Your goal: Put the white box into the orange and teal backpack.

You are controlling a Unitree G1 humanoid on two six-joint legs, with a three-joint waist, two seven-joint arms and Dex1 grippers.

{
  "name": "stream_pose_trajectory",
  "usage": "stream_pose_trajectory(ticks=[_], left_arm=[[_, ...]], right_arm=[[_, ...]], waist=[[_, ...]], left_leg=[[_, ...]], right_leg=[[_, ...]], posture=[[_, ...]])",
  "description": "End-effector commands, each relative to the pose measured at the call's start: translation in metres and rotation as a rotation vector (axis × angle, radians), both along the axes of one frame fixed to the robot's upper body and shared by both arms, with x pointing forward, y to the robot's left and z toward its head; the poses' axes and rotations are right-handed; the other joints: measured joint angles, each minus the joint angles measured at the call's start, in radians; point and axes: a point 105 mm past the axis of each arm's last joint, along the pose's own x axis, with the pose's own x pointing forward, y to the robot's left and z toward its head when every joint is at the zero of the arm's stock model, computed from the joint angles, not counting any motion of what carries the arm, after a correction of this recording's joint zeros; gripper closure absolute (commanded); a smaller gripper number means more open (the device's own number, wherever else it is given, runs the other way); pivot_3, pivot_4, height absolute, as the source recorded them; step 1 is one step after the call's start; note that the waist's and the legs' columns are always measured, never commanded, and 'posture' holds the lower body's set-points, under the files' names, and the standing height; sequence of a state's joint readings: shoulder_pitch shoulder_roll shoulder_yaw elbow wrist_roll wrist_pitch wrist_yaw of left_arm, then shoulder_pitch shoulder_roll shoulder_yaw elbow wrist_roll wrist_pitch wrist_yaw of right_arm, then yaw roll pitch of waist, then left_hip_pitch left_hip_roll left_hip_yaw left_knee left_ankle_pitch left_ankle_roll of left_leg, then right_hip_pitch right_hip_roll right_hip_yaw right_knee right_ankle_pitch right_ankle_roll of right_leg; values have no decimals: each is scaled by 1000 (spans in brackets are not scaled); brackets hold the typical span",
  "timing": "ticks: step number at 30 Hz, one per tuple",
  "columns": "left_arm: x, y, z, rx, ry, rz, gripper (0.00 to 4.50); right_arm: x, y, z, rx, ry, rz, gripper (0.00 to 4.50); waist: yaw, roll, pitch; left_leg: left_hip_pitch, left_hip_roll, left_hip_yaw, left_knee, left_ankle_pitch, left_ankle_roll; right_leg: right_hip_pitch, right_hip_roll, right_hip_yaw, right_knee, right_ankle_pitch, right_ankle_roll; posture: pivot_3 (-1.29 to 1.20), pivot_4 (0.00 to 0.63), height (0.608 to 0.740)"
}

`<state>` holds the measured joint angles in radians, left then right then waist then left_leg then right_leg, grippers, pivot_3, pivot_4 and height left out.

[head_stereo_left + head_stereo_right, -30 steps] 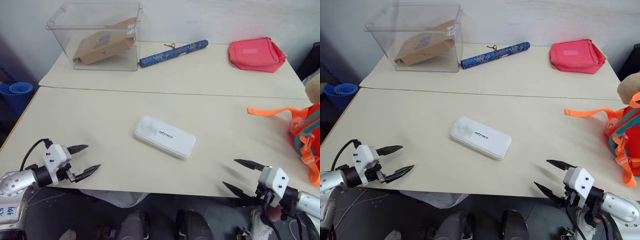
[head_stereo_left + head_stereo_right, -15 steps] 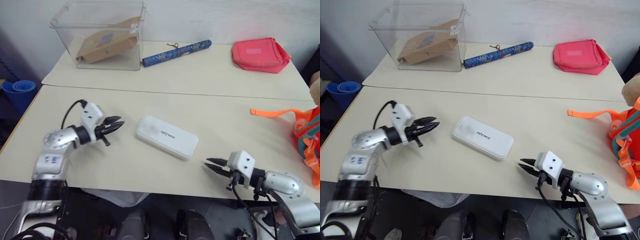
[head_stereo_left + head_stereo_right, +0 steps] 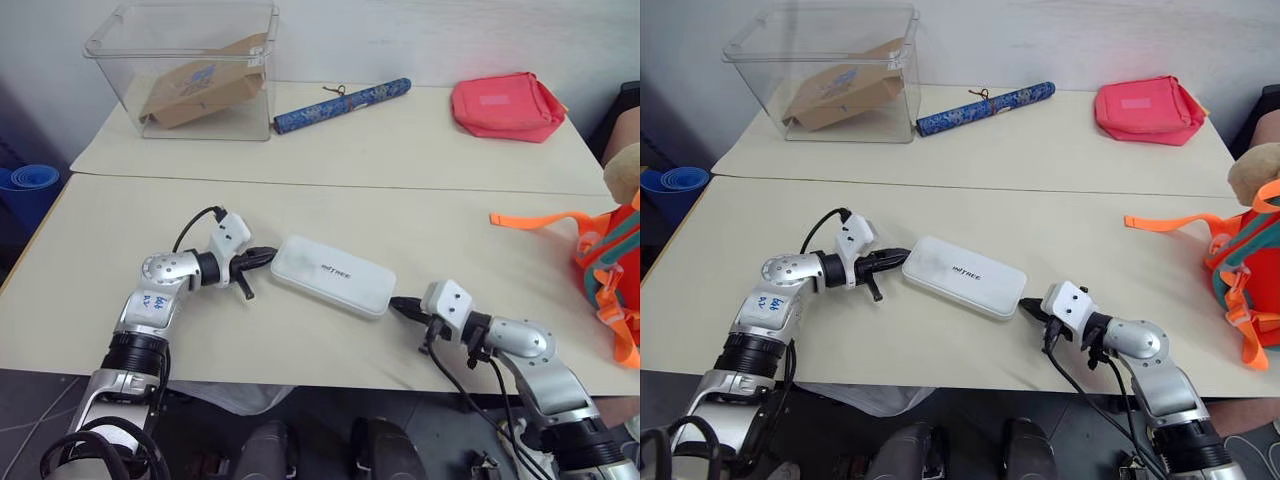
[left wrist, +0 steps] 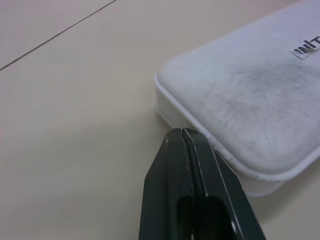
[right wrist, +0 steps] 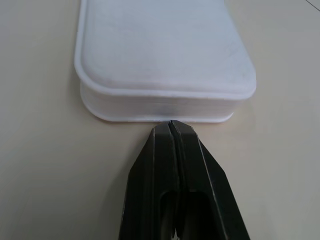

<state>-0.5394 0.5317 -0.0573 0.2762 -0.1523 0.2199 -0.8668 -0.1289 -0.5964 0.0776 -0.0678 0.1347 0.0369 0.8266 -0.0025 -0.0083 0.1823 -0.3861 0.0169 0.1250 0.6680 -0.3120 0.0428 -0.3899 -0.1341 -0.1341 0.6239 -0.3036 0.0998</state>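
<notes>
The white box [image 3: 331, 275] lies flat in the middle of the cream table, its dark lettering facing up. My left gripper [image 3: 268, 257] is shut, empty, and its tips meet the box's left end [image 4: 230, 115]. On the other side my right gripper [image 3: 397, 303] is shut too, with its tips at the box's right end [image 5: 160, 60]. Neither gripper holds anything. The orange and teal backpack [image 3: 612, 268] sits at the table's right edge, partly cut off, with an orange strap [image 3: 533, 219] stretched toward the middle and a bit of tan plush above it.
At the back left stands a clear plastic bin [image 3: 188, 65] with a brown paper bag inside. A blue patterned roll [image 3: 342, 105] lies beside it and a red-pink pouch [image 3: 505, 104] sits at the back right. A seam [image 3: 330, 187] divides the two tabletops.
Both grippers shut and moved inward from the table's front corners, and their tips now reach the two ends of the white box. The box has not moved.
</notes>
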Motion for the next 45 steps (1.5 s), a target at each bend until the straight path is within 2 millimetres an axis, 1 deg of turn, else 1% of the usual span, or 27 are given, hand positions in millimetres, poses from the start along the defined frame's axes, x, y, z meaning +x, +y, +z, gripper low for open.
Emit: stream_pose_trajectory(ticks=[1,5,9,11,14,15,16,17,18,19,20,21,23,26,28,29,33,36,40,42,45], left_arm=[[-23,-26,10,-46,5,-154,4465],[-44,-35,9,-65,42,-220,4465],[-57,-38,4,-63,65,-211,4465],[-61,-34,4,-72,78,-190,4465],[-63,-21,2,-104,146,-103,4465],[-62,-14,1,-129,190,-58,4292],[-61,-6,3,-238,312,2,4089],[-62,-2,5,-316,403,30,3869],[-64,5,4,-380,575,73,3517],[-69,9,5,-405,719,75,3246],[-73,12,6,-410,814,82,2978],[-75,13,8,-414,875,88,2659],[-72,18,11,-433,962,130,2008],[-68,14,16,-449,1051,95,1073],[-62,12,14,-456,1083,112,424],[-59,6,12,-470,1120,105,80],[-57,-15,3,-461,1190,81,32],[-53,-32,-5,-493,1216,84,32],[-48,-47,-10,-547,1236,103,32],[-48,-56,-11,-575,1265,82,32],[-50,-71,-6,-607,1306,17,32]], right_arm=[[3,-4,8,-20,-12,-3,4500],[5,-21,10,-67,13,-31,4500],[6,-41,6,-121,60,-64,4500],[6,-49,5,-141,63,-81,4500],[1,-61,3,-154,86,-96,4500],[-1,-65,3,-159,92,-102,4500],[-3,-69,3,-166,94,-107,4500],[-4,-72,3,-171,94,-111,4500],[-5,-74,3,-176,91,-111,4500],[-6,-74,3,-181,88,-109,4500],[-6,-74,4,-184,84,-106,4500],[-6,-74,4,-186,81,-104,4500],[-6,-73,4,-189,75,-96,4500],[-6,-71,4,-199,69,-72,4500],[-6,-70,4,-209,66,-59,4500],[-5,-68,4,-220,62,-50,4500],[1,-63,3,-248,45,-19,4500],[6,-59,5,-256,33,1,4500],[12,-57,7,-265,20,13,4500],[15,-54,8,-272,11,24,4500],[19,-48,9,-271,-4,46,4500]], waist=[[0,0,0],[4,0,0],[4,0,0],[4,0,0],[4,0,0],[5,0,0],[6,0,0],[6,0,0],[6,0,0],[7,-1,0],[7,-1,1],[5,-1,1],[5,-1,1],[3,-1,1],[3,-1,1],[4,-1,1],[2,-2,1],[2,-2,0],[2,-2,0],[4,-2,0],[5,-2,0]], left_leg=[[0,0,0,0,0,0],[-1,0,-1,1,0,0],[-1,-1,-2,0,0,1],[-1,-1,-2,0,0,1],[-1,-1,-2,0,0,1],[-1,-1,-2,0,0,1],[-1,-1,-2,0,0,1],[-1,-1,-3,0,0,1],[-1,-1,-3,0,1,1],[0,-1,-4,0,1,1],[0,-1,-5,1,1,1],[-1,-1,-5,1,1,1],[0,-2,-5,1,1,1],[0,-2,-5,0,1,0],[0,-2,-5,0,2,0],[0,-1,-5,0,2,0],[1,-1,-6,1,2,-1],[2,-1,-6,1,2,-1],[6,-1,-6,1,2,-1],[12,-1,-6,-1,2,-2],[13,-2,-6,-1,2,-2]], right_leg=[[0,0,0,0,0,0],[0,-1,0,0,0,0],[1,-6,0,-1,0,0],[1,-6,0,-1,0,0],[1,-6,0,-1,0,0],[1,-6,0,-1,0,0],[1,-6,0,-1,0,0],[1,-6,-1,-1,0,0],[2,-7,-1,-1,0,0],[2,-7,-1,-1,0,0],[3,-6,-2,-1,0,0],[3,-6,-2,-1,0,0],[3,-5,-1,0,0,1],[3,-1,0,1,0,1],[3,-1,0,1,0,1],[3,-1,1,1,-1,1],[3,-2,2,1,-1,1],[4,-3,2,1,-1,1],[9,-2,2,-1,0,1],[15,-3,2,-3,-1,1],[16,-5,2,-3,-1,1]], posture=[[0,150,740],[0,150,740],[0,150,740],[0,150,740],[0,150,740],[0,150,740],[0,150,740],[0,150,740],[0,150,740],[0,150,740],[0,150,740],[0,150,740],[0,150,740],[0,150,740],[0,150,740],[0,150,740],[0,150,740],[0,150,740],[0,150,740],[0,150,740],[0,150,740]])
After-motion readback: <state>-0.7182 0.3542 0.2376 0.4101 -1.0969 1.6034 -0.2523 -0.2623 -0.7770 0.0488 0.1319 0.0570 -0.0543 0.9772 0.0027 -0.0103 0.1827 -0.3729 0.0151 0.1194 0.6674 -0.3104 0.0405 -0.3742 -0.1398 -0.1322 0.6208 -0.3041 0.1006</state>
